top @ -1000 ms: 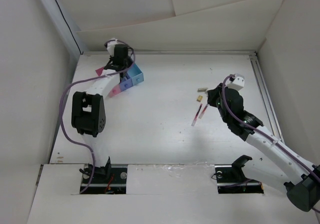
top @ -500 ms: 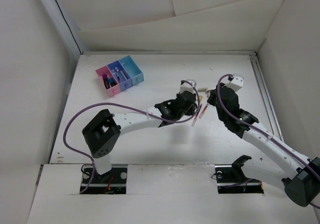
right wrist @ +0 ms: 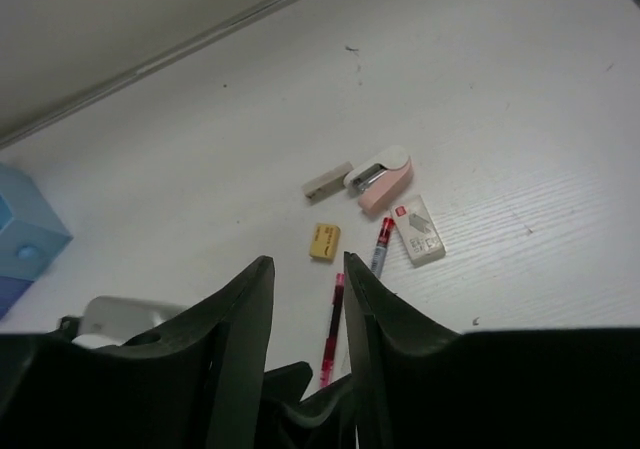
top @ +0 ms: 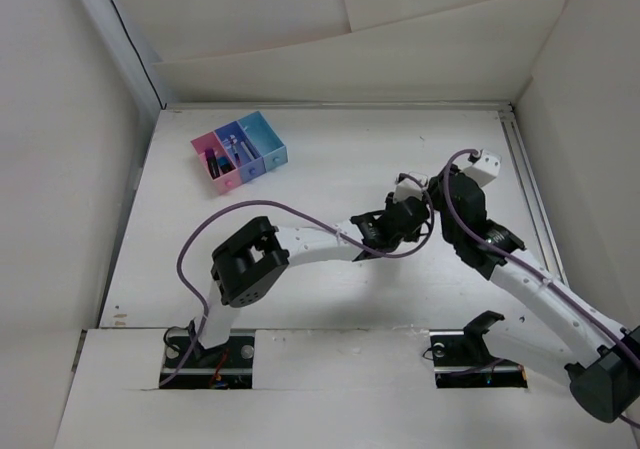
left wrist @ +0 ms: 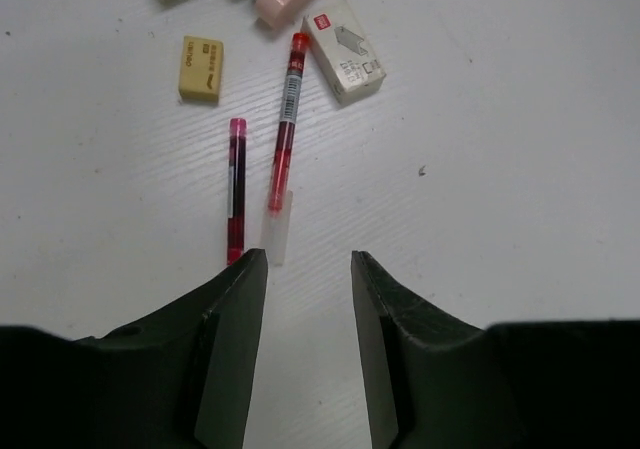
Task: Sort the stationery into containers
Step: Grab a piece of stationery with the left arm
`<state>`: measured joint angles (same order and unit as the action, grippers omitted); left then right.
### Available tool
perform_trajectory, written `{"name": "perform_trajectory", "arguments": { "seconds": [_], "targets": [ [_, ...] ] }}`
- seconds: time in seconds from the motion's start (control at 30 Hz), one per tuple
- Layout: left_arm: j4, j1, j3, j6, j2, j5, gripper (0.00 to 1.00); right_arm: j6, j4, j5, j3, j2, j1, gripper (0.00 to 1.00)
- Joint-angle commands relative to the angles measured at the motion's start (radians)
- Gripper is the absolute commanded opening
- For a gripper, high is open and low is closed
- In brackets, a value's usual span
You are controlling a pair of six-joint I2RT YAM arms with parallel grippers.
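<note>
From above, my left arm (top: pixel 310 239) has swung from the containers (top: pixel 238 149) at far left to the pile at right. Left wrist: left end effector (left wrist: pixel 305 259) spread and empty, just short of the red pens (left wrist: pixel 283 129). Right wrist: right end effector (right wrist: pixel 308 264) parted, also holding nothing, so the next pick is starting.

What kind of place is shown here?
Probably a lab robot test cell: a white table enclosed by plain white panels, left arm and right arm mounted at its near edge, with stationery and three joined containers.
</note>
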<state>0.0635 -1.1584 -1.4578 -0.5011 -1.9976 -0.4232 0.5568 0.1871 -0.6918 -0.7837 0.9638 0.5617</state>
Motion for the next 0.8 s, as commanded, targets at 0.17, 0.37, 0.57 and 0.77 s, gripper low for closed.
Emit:
{"name": "perform_trajectory", "arguments": {
  "seconds": [0.17,0.37,0.57,0.77],
  "targets": [
    [0.041,0.062,-0.053,0.059,-0.072,0.095,0.35,0.044,-0.048,0.078,-0.009,-0.048,-0.075,0.45],
    [0.041,0.062,-0.076,0.075,-0.112,0.078,0.35,0.075,-0.029,0.15,0.0,-0.069,-0.178,0.44],
    [0.044,0.12,-0.085,0.056,-0.141,0.103,0.3,0.084,-0.029,0.248,0.009,-0.088,-0.244,0.24],
    [0.033,0.129,-0.157,0.088,-0.196,0.112,0.3,0.084,-0.038,0.282,0.018,-0.106,-0.267,0.11]
  ]
}}
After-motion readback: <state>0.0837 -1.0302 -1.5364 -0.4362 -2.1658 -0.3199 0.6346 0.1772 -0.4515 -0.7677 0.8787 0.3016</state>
